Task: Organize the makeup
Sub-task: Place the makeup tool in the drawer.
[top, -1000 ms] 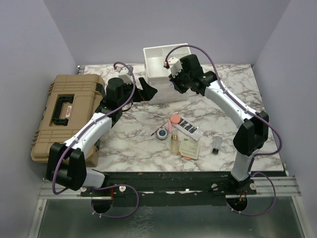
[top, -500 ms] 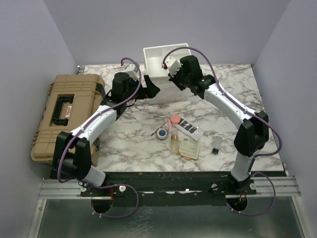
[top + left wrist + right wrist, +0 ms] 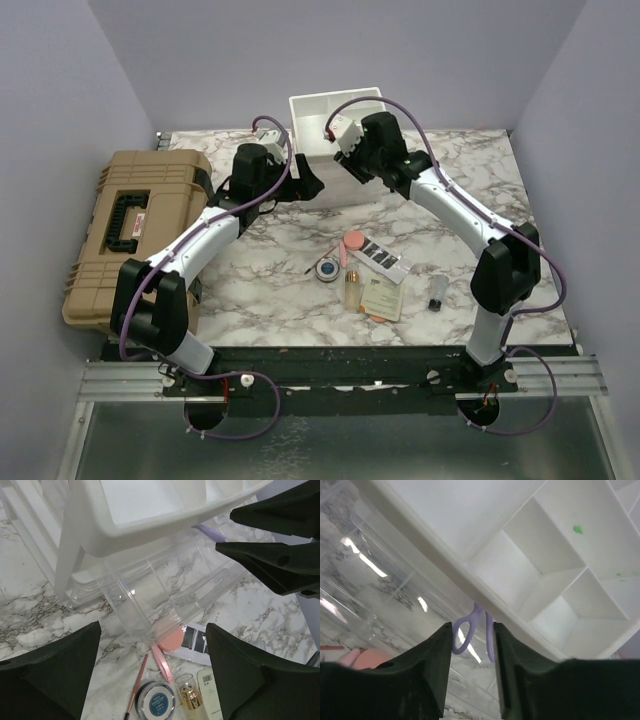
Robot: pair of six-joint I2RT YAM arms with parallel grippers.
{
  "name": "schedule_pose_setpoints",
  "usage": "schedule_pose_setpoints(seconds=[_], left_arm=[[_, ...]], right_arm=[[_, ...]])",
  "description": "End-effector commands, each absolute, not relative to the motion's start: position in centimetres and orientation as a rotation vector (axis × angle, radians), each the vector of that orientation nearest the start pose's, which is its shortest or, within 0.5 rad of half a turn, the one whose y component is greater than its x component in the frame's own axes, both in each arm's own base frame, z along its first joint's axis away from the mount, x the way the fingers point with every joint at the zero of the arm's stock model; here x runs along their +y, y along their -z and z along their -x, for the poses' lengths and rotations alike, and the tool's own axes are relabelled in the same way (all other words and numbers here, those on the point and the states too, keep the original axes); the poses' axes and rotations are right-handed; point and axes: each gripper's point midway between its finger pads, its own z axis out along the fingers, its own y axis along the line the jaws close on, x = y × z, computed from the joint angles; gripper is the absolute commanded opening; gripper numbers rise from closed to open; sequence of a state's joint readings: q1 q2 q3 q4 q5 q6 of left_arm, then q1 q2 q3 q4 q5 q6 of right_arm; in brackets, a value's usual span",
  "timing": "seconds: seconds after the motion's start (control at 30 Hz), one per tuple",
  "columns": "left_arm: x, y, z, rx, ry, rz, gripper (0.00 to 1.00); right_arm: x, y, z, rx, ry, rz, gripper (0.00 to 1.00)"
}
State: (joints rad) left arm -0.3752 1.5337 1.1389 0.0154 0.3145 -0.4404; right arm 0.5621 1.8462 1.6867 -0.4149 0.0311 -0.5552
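Table [image 3: 270, 275]: marbled, beneath both jaw pairs.
Tan case [image 3: 130, 235]: lid shut, well off to the left of the left jaws, at the table's left edge.
Organizer [image 3: 335, 105]: white, compartmented, just ahead of both jaw pairs.
Clear drawer [image 3: 165, 592]: juts out beneath the white tray, straight ahead of the left jaws.
Left gripper [image 3: 152, 626]: spread wide, gripping nothing, aimed at the drawer's front.
Right gripper [image 3: 472, 629]: fingers a narrow gap apart, nothing clamped between them; tips just under the organizer's front rim, contact impossible to tell.
Makeup [image 3: 368, 272]: clustered on the table, well apart from both jaw pairs, on their arm-base side.
Cream sachet [image 3: 383, 295]: flat, farthest back from the jaws.
Black strip palette [image 3: 382, 258]: beside the puff.
Pink puff [image 3: 352, 242]: nearest the jaws.
Blue compact [image 3: 326, 270]: left of the bottle.
Amber bottle [image 3: 352, 290]: touching the sachet's edge.
Dark vial [image 3: 437, 292]: lying on its side, apart from the cluster, well behind the right jaws.
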Motion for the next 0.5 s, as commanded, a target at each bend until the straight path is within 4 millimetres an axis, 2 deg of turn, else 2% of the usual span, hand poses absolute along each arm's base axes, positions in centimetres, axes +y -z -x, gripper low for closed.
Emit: schedule_pose_setpoints(seconds=[0.0, 0.3, 0.4, 0.47], left_arm=[[-24.4, -23.8, -40.8, 1.977, 0.856, -0.205, 0.87], [-23.8, -24.5, -40.6, 1.982, 0.810, -0.236, 0.88], [-24.0, -24.1, -40.7, 2.013, 0.807, -0.265, 0.88], [-23.9, -24.4, -41.1, 2.014, 0.788, -0.254, 0.87]], right_arm=[[26.4, -23.3, -45.8, 1.856, -0.005, 1.114, 0.49], [26.0, -25.8, -44.8, 1.856, -0.053, 1.026, 0.47], [26.1, -28.0, -44.2, 1.835, -0.108, 0.937, 0.47], [26.3, -30.0, -43.7, 1.807, -0.177, 0.817, 0.52]])
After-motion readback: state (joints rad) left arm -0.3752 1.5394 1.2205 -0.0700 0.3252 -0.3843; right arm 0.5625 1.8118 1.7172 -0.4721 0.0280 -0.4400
